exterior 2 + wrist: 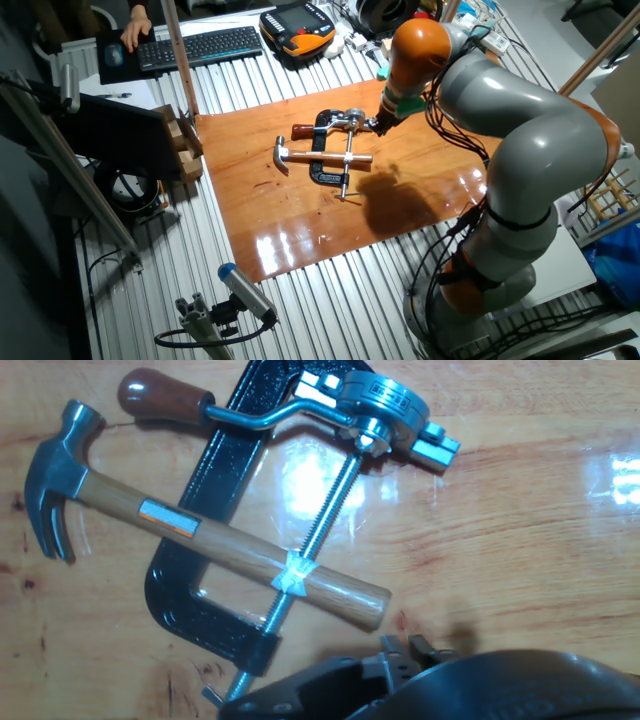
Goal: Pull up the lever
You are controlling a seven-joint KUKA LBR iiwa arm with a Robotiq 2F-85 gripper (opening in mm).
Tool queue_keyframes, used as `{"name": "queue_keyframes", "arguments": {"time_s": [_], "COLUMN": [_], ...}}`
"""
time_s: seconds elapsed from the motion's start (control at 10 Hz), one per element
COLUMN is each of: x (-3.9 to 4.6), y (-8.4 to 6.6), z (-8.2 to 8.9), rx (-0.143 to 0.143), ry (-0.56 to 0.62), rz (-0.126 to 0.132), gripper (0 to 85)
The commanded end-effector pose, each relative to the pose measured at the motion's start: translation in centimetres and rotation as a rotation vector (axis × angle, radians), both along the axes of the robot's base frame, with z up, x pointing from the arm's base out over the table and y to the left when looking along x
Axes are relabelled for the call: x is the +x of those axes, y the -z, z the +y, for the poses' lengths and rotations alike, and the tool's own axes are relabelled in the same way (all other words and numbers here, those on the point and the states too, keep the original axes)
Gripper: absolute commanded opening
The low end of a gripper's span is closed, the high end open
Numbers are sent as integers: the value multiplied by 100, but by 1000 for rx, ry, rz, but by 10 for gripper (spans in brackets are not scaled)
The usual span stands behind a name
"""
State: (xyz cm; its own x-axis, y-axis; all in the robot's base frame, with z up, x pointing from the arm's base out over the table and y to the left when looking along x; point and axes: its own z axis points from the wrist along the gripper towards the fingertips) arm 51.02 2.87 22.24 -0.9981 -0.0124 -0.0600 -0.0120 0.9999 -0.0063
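At 6 o'clock of the clamp [327, 150], the lever [344, 196] looks thin, stiff, slippery. Grip its crossbar end. Gripper [373, 124] state: cannot tell.

No words or numbers can be read anywhere. The hammer [215, 540] has a small shiny sticker [163, 515] with orange ends on its wooden handle, but nothing on it can be made out. The round silver tool [385, 405] at the top of the hand view has raised letters on its face, and they are too blurry to read. In the fixed view, the black keyboard [198, 46] at the back has keys too small to read. The orange and black box [297, 27] next to it has a dark screen and buttons, and nothing on them can be read either.
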Motion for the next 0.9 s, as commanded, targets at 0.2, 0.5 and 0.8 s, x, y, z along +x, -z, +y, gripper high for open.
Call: {"name": "queue_keyframes", "arguments": {"time_s": [0.2,0.5,0.8], "x": [-6,39,78], "y": [22,53,51], "z": [105,209,363], "rx": [-7,-4,-4], "ry": [34,67,134], "rz": [-5,4,12], "gripper": [0,0,0]}}
